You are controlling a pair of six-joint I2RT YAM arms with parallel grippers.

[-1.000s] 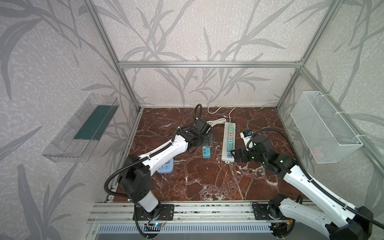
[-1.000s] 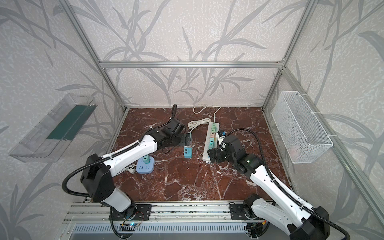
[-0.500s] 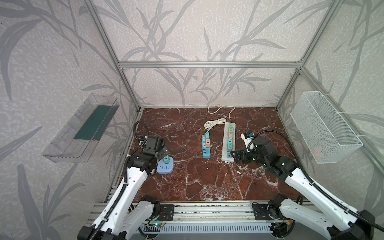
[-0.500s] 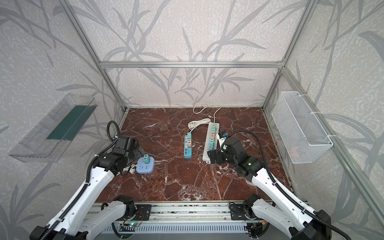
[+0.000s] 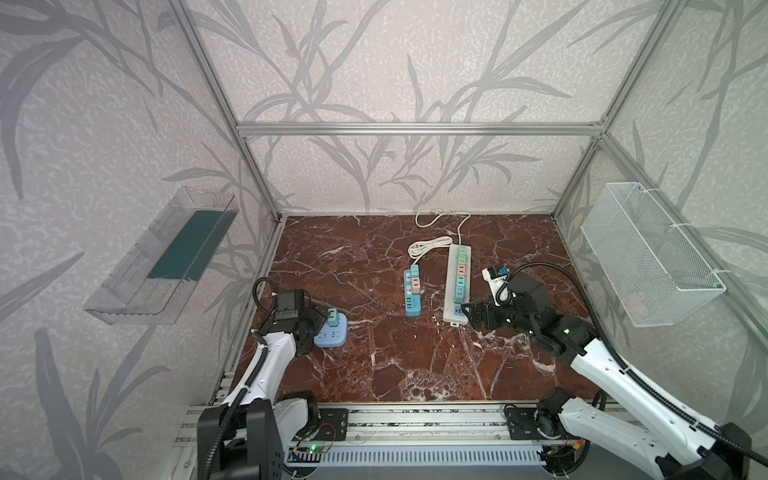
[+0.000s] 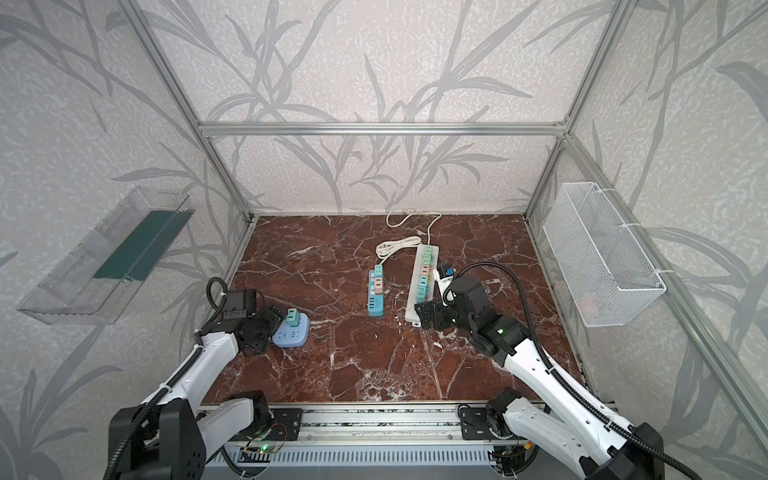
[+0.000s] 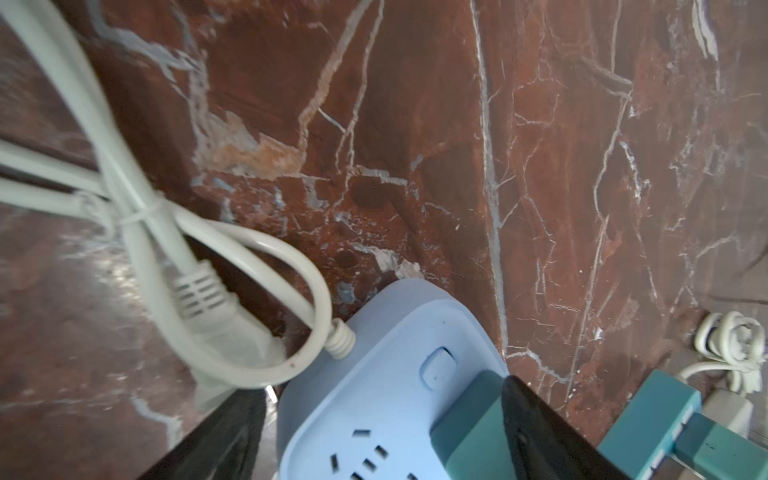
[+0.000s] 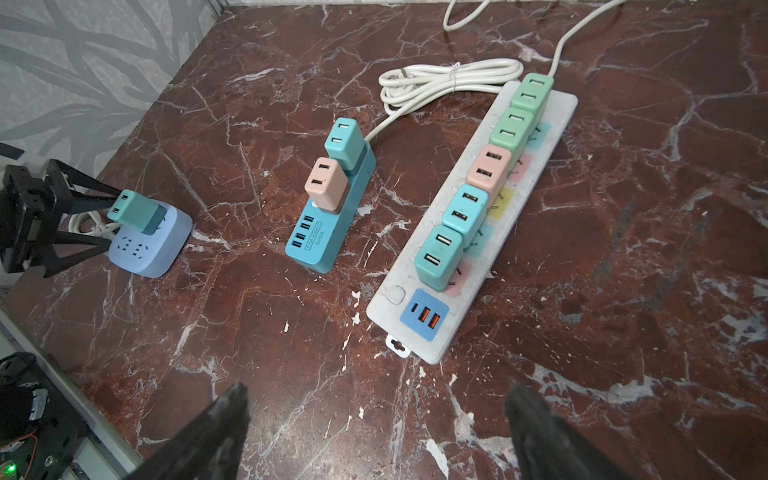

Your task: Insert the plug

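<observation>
- Far left: your left tool (image 5: pixel 321 322) is at the pale blue socket block (image 5: pixel 332 337), fingers spread with the green plug (image 5: pixel 332 316) between them. In the left wrist view one finger (image 7: pixel 540 440) lies against the plug's side and the other stands clear beside the block, so nothing is pinched yet
- The plug stands on top of the block, leaning a little in the right wrist view. Its long axis runs up out of the block, so I judge your next move to be a squeeze, then a straight push down that axis
- Centre: the teal strip (image 5: pixel 412 293) and the white strip (image 5: pixel 457 282) lie side by side on the tabletop (image 5: pixel 374 374), adapters seated in both
- Right: your right tool (image 5: pixel 468 316) hovers just off the white strip's near end, fingers spread and empty, well apart from the plug. The left arm is the nearer one
- Since a second ago the left arm has pulled back from the teal strip to the block, and the right has barely shifted
</observation>
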